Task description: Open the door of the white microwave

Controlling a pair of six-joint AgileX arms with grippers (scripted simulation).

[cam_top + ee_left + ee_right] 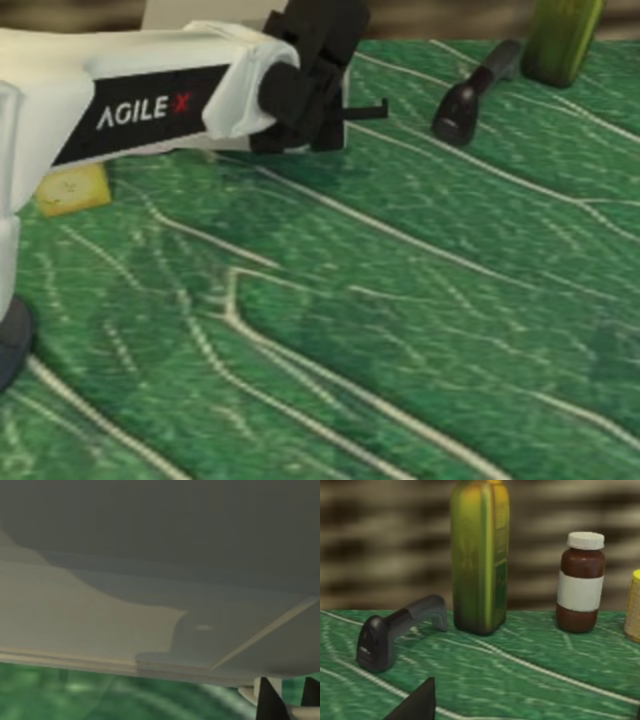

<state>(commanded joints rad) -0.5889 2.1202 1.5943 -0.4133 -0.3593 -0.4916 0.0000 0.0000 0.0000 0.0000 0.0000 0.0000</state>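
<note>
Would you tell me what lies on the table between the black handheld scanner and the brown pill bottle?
The tall green bottle stands between the scanner and the brown pill bottle, as the right wrist view shows.

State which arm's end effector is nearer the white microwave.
Left. The left end effector sits right against the boxy off-white microwave at the table's far edge; the right arm is absent from the top view, facing bottles elsewhere.

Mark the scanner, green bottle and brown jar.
scanner (376, 642): right wrist view, on its dark head.
green bottle (480, 560): right wrist view, mid body.
brown jar (580, 591): right wrist view, on its white label.
</note>
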